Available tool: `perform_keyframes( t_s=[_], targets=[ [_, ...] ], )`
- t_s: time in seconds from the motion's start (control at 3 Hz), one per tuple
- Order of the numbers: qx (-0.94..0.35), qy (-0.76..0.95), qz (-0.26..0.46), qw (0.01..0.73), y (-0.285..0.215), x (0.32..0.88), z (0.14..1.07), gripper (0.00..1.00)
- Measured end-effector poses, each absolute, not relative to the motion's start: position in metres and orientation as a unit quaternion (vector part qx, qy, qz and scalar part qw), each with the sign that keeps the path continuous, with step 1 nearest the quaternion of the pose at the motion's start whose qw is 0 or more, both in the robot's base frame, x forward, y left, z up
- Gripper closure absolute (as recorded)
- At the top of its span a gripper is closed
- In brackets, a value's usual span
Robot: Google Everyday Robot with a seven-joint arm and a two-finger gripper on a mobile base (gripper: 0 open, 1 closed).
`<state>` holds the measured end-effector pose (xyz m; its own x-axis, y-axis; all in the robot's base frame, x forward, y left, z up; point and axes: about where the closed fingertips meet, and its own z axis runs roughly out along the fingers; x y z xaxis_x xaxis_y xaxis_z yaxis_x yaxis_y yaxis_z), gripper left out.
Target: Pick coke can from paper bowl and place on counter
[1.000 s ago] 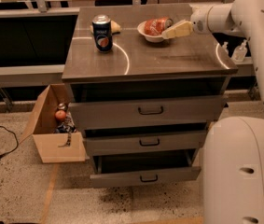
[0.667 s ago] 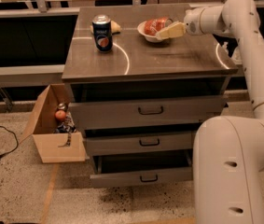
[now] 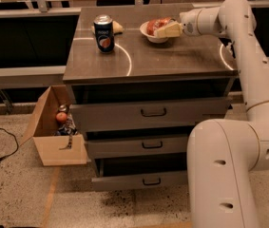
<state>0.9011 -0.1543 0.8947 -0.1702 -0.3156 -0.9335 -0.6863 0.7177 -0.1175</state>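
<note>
Gripper (image 3: 168, 30): low at right rim of paper bowl (image 3: 147, 32), pressed in beside coke can (image 3: 156, 24). Open or closed: cannot tell.

Far left, on floor: open cardboard box (image 3: 60, 148) beside cabinet (image 3: 153, 113), below and left of counter's left edge. Likely landing spot for anything knocked off that side.

Left on counter (image 3: 172, 58): dark blue can (image 3: 105, 33), upright, well apart from bowl, with pale lump (image 3: 117, 27) just behind it. Wrong can, not to be taken. Small collision risk, save for a set-down swung too far left.

Centre-right: coke can inside bowl, apparently lying on its side, near counter's back edge. Main risks, as judged:
- round wall rolling out of a side-on grasp
- light bowl sliding or tipping under pressure on rim
- bowl coming up with can if both pinched together
- either one shoved off back edge

Right: bare stretch of counter in front of bowl and beyond, fit for set-down. Risk there: can let go on its side, free to roll toward front edge. Arm (image 3: 248, 56) arching over right rear corner, so little room on that side for a wide swing.
</note>
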Motion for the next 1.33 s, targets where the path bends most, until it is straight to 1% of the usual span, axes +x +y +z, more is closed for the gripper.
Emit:
perform_keyframes(
  t_s=[0.67, 1.0, 1.33],
  targets=[
    [-0.341, 0.747, 0.170, 0.545, -0.151, 0.901, 0.891, 0.65],
    [-0.362, 0.731, 0.165, 0.554, -0.148, 0.895, 0.908, 0.88],
    [-0.392, 0.696, 0.158, 0.580, -0.145, 0.880, 0.950, 1.00]
  ],
)
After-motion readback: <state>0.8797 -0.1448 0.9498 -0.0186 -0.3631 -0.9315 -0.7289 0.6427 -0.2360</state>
